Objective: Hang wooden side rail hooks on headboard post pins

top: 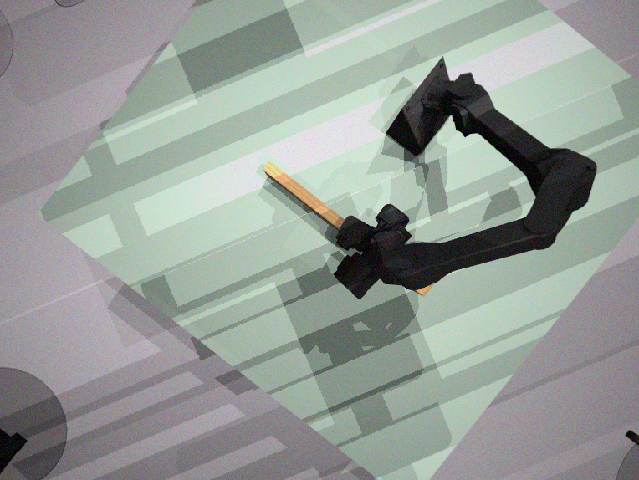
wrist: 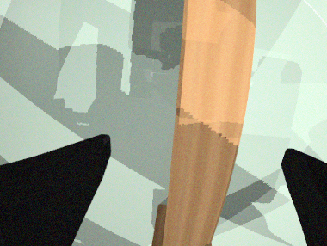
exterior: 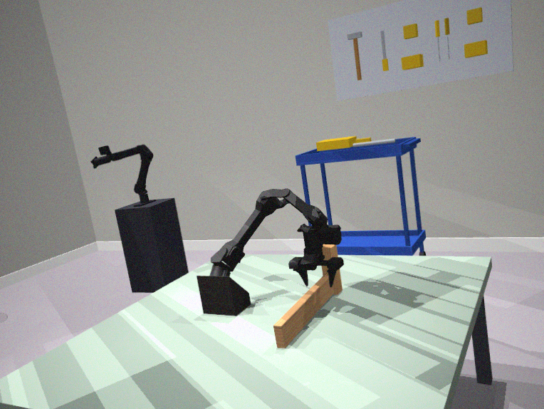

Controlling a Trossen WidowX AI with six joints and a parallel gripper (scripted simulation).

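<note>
The wooden side rail [top: 304, 196] [exterior: 303, 308] [wrist: 211, 107] slopes from the table up to the upright headboard post [exterior: 330, 252]. Its low end rests on the green table [exterior: 373, 343]. Its high end meets the post under my wrist. The hooks, pins and slot are hidden. My gripper [top: 354, 255] [exterior: 319, 281] [wrist: 201, 151] is open wide. It straddles the rail near the post, one finger on each side. In the wrist view there are clear gaps between both fingers and the wood.
My arm's black base [top: 416, 118] [exterior: 221, 294] stands on the table to the left of the rail. A blue cart [exterior: 360, 154] and a black pedestal [exterior: 149, 241] carrying another arm stand on the floor beyond the table.
</note>
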